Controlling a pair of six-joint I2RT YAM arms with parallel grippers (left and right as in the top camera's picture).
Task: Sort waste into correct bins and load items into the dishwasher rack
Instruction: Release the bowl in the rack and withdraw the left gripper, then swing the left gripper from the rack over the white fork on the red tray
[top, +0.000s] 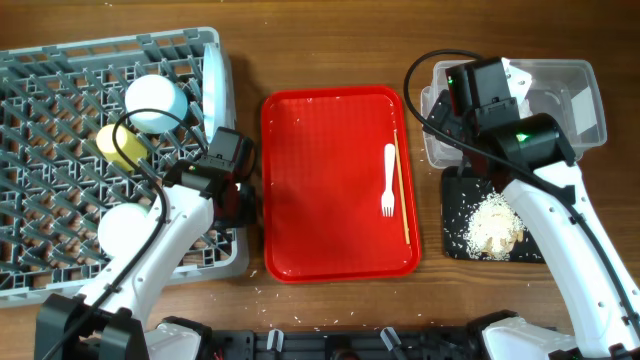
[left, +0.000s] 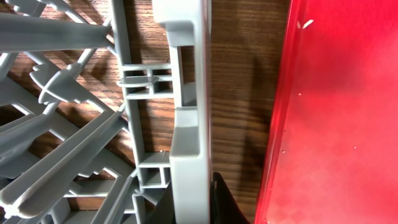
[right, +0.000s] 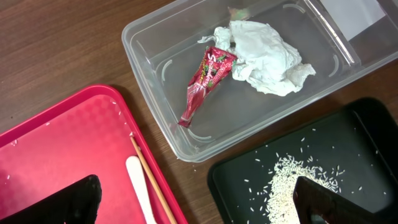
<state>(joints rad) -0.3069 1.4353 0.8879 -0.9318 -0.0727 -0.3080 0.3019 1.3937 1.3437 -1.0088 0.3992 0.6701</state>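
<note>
The grey dishwasher rack at left holds two pale bowls, the yellow cup and the upright blue plate. My left gripper has a finger on each side of the rack's right rim and is closed on it. The white fork and chopsticks lie on the red tray. The clear tub holds the red wrapper and tissue. Rice lies in the black tray. My right gripper is open and empty.
The red tray lies between the rack and the bins. A few rice grains are scattered on the wooden table near its front edge. A strip of bare wood separates the rack from the red tray.
</note>
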